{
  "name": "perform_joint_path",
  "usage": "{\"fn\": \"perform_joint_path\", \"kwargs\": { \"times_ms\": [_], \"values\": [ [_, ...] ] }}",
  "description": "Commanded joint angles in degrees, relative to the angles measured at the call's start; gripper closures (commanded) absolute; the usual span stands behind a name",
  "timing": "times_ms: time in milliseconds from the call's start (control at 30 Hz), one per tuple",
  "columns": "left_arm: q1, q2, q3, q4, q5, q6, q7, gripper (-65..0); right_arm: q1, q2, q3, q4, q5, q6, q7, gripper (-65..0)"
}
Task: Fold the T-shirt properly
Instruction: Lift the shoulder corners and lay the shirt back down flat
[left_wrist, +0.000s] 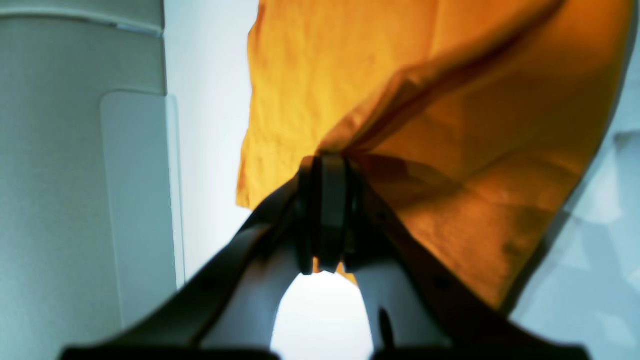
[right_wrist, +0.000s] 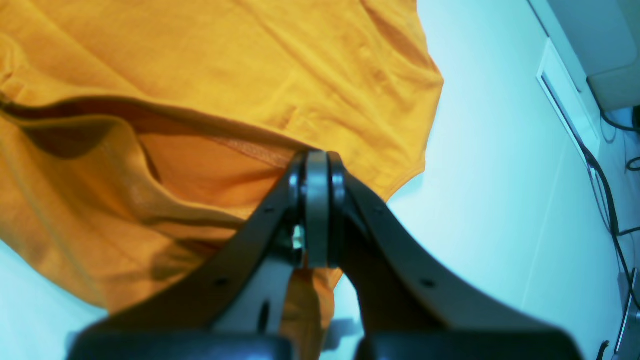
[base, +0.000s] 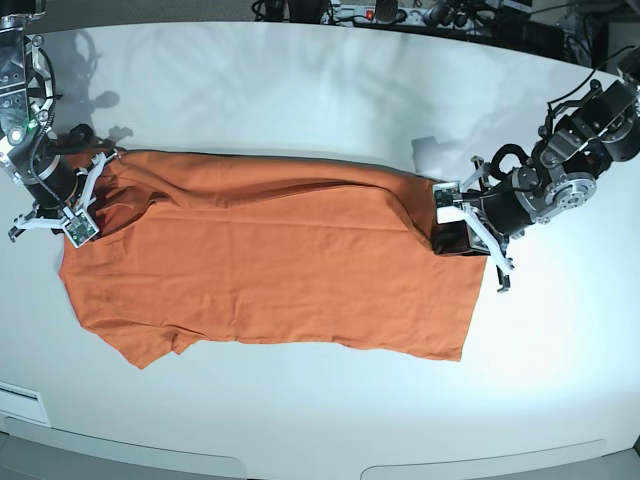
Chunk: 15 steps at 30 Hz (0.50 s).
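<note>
**White desk under bright, even light**

A broad white desk (base: 300, 400) with a rounded near edge fills most of the base view, its surface glossy with soft shadows. Along its far edge lie dark cables (base: 300, 10) and a power strip (base: 375, 14). In the right wrist view, black cables (right_wrist: 607, 200) trail beside the desk's edge, near a pale panel (right_wrist: 567, 95).

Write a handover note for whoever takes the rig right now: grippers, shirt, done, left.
Left gripper: shut on the T-shirt, at one end of its far edge.
Right gripper: shut on the T-shirt, at the other end of that edge.
T-shirt: spread lengthwise across the white table, far edge lifted and rolled toward the near side.
Done: both ends gripped, first fold begun.
Left: finish that fold, then the rest.
</note>
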<state>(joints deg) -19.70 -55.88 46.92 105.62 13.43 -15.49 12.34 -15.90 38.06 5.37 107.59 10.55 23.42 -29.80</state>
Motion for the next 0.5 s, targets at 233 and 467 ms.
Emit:
{"fn": "perform_joint_path", "kwargs": {
  "times_ms": [233, 467],
  "values": [
    [-1.1, 0.7, -0.7, -3.5, 0.0, 2.6, -0.3, 0.0, 0.5, 1.1, 0.6, 0.6, 0.0, -2.0, 0.2, 0.0],
    [-1.1, 0.7, -0.7, -4.5, 0.0, 4.9, 2.5, 0.0, 0.5, 1.1, 0.6, 0.6, 0.0, -2.0, -1.1, 0.0]
  ]
}}
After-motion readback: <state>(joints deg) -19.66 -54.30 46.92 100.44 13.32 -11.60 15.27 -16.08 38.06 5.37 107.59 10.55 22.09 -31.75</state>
